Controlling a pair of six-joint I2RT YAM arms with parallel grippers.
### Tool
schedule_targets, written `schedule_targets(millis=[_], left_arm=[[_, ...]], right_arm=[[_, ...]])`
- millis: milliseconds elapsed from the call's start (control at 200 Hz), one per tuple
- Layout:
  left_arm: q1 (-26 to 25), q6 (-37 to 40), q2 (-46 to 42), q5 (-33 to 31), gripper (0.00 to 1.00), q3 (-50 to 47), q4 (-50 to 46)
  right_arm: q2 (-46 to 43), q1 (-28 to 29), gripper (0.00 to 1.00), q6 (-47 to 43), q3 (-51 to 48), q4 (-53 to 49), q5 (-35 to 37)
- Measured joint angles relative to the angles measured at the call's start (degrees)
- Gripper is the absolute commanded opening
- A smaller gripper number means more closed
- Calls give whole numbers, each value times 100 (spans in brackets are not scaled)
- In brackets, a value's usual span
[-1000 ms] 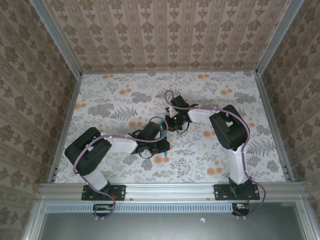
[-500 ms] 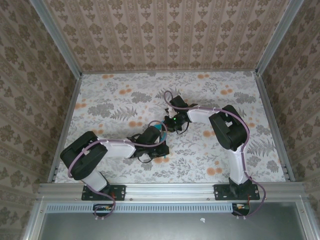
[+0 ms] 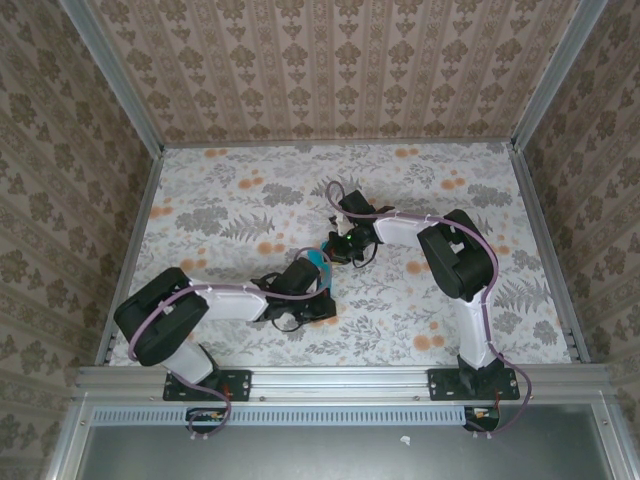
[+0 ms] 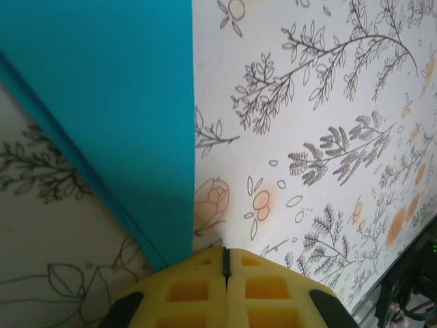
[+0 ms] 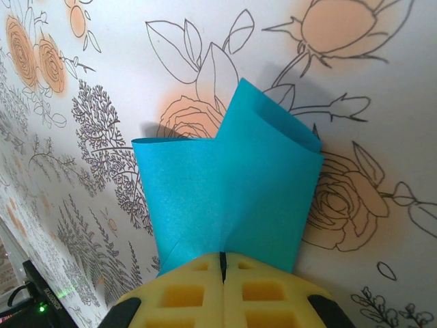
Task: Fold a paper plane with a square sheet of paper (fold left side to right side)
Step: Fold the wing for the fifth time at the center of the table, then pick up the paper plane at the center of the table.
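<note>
The square sheet of paper (image 5: pixel 225 184) is bright cyan-blue and lies folded on the flowered table, its two overlapping flaps slightly lifted. My right gripper (image 5: pixel 222 256) is shut, its yellow fingertips resting on the paper's near edge. In the left wrist view the paper (image 4: pixel 116 102) shows as a long folded strip with a layered edge. My left gripper (image 4: pixel 225 251) is shut, its tip at the strip's narrow end, one finger over the paper's corner. From above, a bit of cyan paper (image 3: pixel 318 260) shows between the two wrists at the table's middle.
The left arm (image 3: pixel 240 295) lies low and stretched out toward the centre; the right arm (image 3: pixel 400 228) reaches in from the right. Patterned walls (image 3: pixel 330 70) ring the flowered table (image 3: pixel 220 190). A metal rail (image 3: pixel 340 378) runs along the near edge.
The left arm has shifted a little toward the table's near edge, its wrist now covering the paper's near end. The right arm has barely moved.
</note>
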Motion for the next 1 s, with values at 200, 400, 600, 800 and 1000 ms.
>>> schedule_targets(millis=[200, 400, 600, 800, 1000], left_arm=[[-2, -39, -63, 68, 3, -98, 70], [334, 160, -643, 227, 7, -164, -166], [1416, 754, -1722, 313, 11, -13, -787], [2618, 1178, -2238, 328, 14, 68, -1145], [3084, 1351, -2262, 175, 26, 68, -1314]], right_arm=[[0, -4, 8, 2, 0, 44, -20], [-9, -109, 14, 0, 0, 254, 13], [-520, -339, 28, -153, 0, 153, 455], [-1698, -334, 50, -306, -151, -168, 1274], [-2020, 197, 66, -192, -616, -492, 1851]])
